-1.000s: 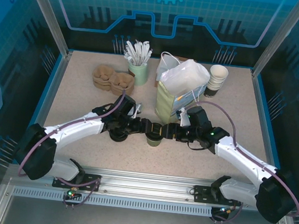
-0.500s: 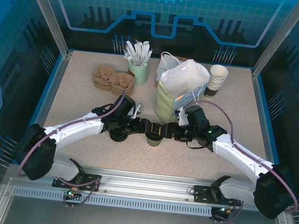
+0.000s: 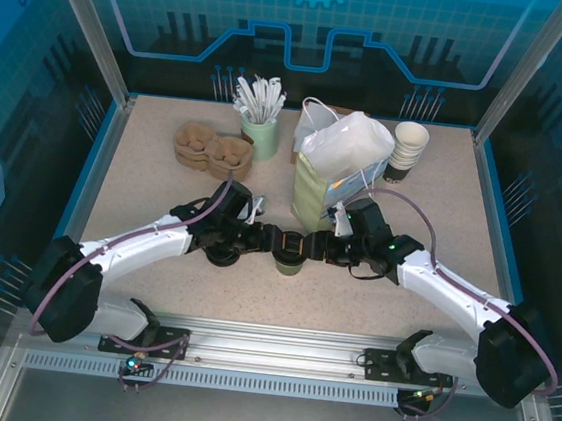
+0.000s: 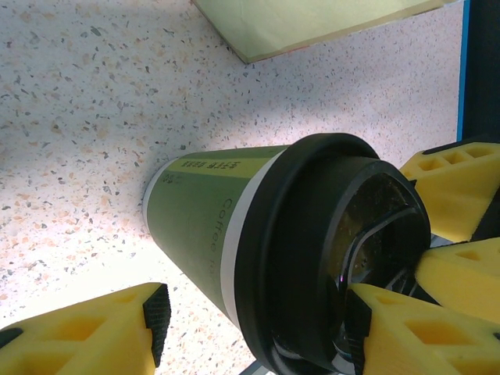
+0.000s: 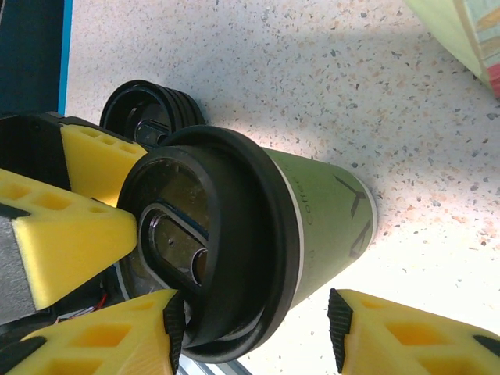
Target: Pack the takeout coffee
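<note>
The takeout coffee [image 3: 289, 261] stands upright on the table's near middle, a small olive-green cup [image 4: 203, 219] with a black lid [image 5: 211, 234]. My left gripper [image 3: 274, 242] reaches it from the left and my right gripper [image 3: 309, 246] from the right. Both are open around the lid end. In the left wrist view my left gripper [image 4: 258, 324] has one pad at the lid rim and the other pad [image 4: 156, 320] apart from the cup wall. My right gripper [image 5: 255, 326] likewise has one pad at the lid and the other pad [image 5: 338, 328] clear of the cup.
A pale green paper bag [image 3: 312, 202] stands just behind the cup, topped by white paper. A low pile of black lids [image 5: 148, 109] lies by the left gripper. Farther back are lidless cups [image 3: 409, 147], a holder of stirrers [image 3: 259, 133] and brown cup carriers [image 3: 212, 148].
Both grippers have narrowed their jaws around the cup. The right arm has shifted slightly left toward it. The cup has stayed in place.
</note>
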You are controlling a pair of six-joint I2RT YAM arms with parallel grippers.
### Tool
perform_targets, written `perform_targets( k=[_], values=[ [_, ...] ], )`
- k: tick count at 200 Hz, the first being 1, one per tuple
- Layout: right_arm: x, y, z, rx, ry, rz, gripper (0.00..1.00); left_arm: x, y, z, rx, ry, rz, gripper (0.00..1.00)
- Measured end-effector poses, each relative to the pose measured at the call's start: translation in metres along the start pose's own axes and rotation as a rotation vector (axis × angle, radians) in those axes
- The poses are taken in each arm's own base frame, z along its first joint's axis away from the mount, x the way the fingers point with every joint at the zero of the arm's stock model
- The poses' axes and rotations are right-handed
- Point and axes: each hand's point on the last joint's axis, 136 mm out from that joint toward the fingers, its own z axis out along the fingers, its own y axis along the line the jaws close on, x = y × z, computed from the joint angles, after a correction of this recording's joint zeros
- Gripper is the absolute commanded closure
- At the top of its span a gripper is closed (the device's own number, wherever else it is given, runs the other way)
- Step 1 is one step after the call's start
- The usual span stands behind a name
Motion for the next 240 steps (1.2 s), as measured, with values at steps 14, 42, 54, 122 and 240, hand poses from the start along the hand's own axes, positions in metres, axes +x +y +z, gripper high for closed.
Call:
perform_targets(
  k=[14, 42, 54, 122, 240],
  values=[
    [0.0001, -0.0001, 0.0005, 0.003, -0.001, -0.002, 0.49, 0.0001, 0.0002, 0.0001, 0.0, -0.001, 0.0, 0.39],
    [0.0004, 0.0001, 0.001, 0.008, -0.004, -0.006, 0.5, 0.0004, 0.0006, 0.0004, 0.0, 0.0, 0.0, 0.39],
    [0.0004, 0.0002, 0.0011, 0.008, -0.004, -0.007, 0.5, 0.0004, 0.0008, 0.0006, 0.001, -0.001, 0.001, 0.39],
    [-0.0005, -0.0014, 0.0022, 0.009, -0.014, -0.007, 0.51, -0.0007, 0.0004, 0.0015, 0.008, -0.009, -0.002, 0.42],
    [0.0006, -0.0035, 0.0056, 0.0, -0.018, 0.003, 0.51, 0.0021, 0.0034, 0.004, 0.012, -0.006, -0.019, 0.44]
  ],
)
